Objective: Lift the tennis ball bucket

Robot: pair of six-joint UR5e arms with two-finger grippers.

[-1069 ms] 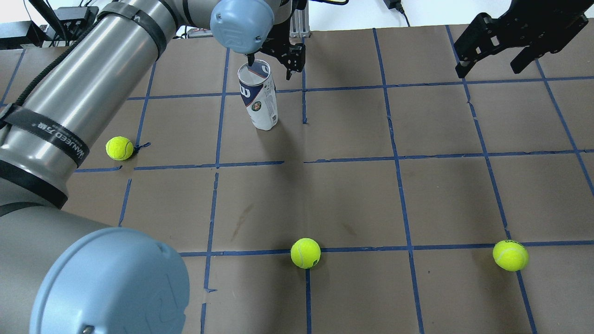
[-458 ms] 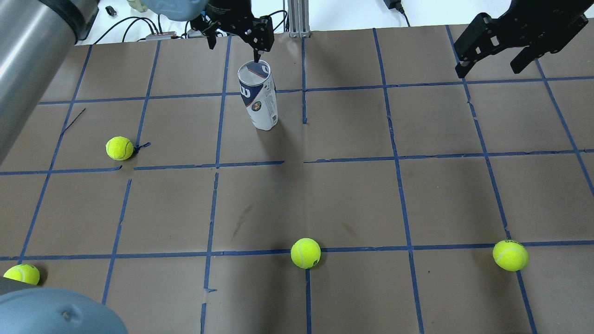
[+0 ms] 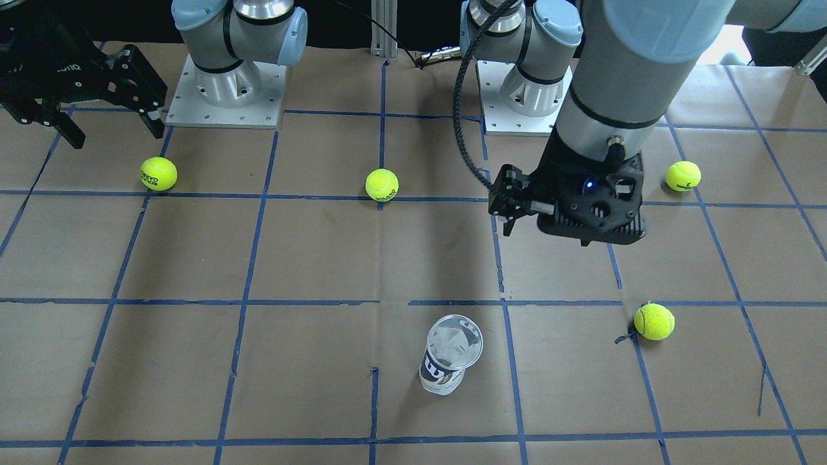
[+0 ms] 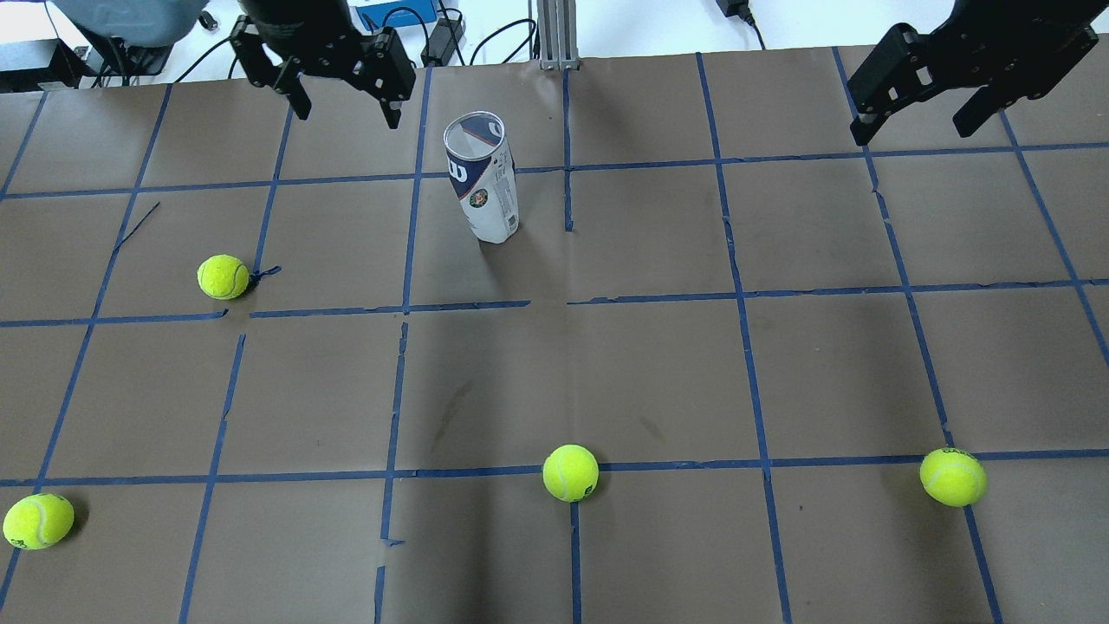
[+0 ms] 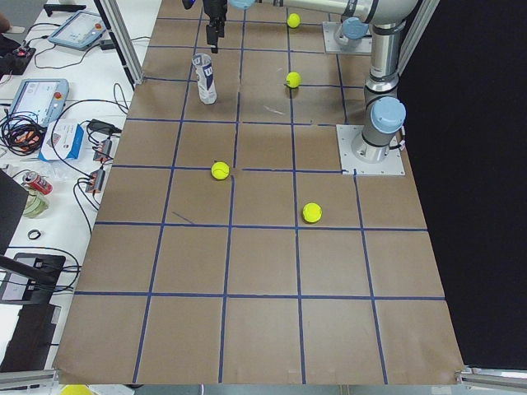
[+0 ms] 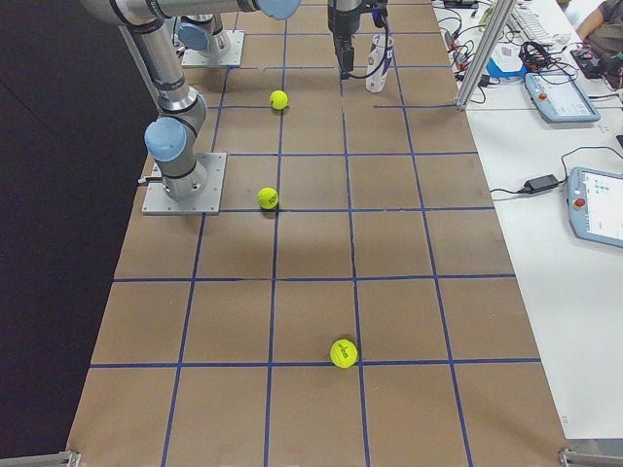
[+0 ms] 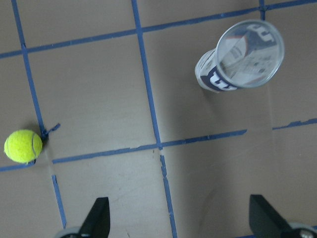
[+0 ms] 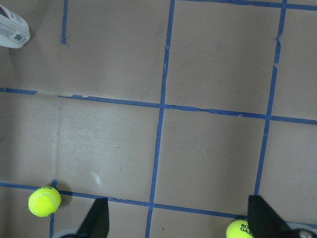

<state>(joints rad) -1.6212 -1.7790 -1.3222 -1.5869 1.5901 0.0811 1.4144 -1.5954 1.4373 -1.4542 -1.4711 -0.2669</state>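
Observation:
The tennis ball bucket [image 4: 483,178] is a clear can with a white and navy label. It stands upright with its mouth open, on the brown table, and also shows in the front view [image 3: 452,354]. My left gripper [image 4: 345,108] is open and empty, hanging above the table to the can's left and apart from it. In the left wrist view the can [image 7: 240,57] sits upper right, outside my fingers [image 7: 96,218]. My right gripper [image 4: 914,130] is open and empty, far off at the back right.
Several yellow-green tennis balls lie loose: one left of the can [image 4: 223,276], one at front middle [image 4: 570,472], one at front right [image 4: 953,476], one at front left [image 4: 37,521]. An aluminium post [image 4: 554,35] stands behind the can.
My left arm has swung left and up, carrying its open gripper from the can's rim to a spot well left of it. The can has not moved. The right gripper is still.

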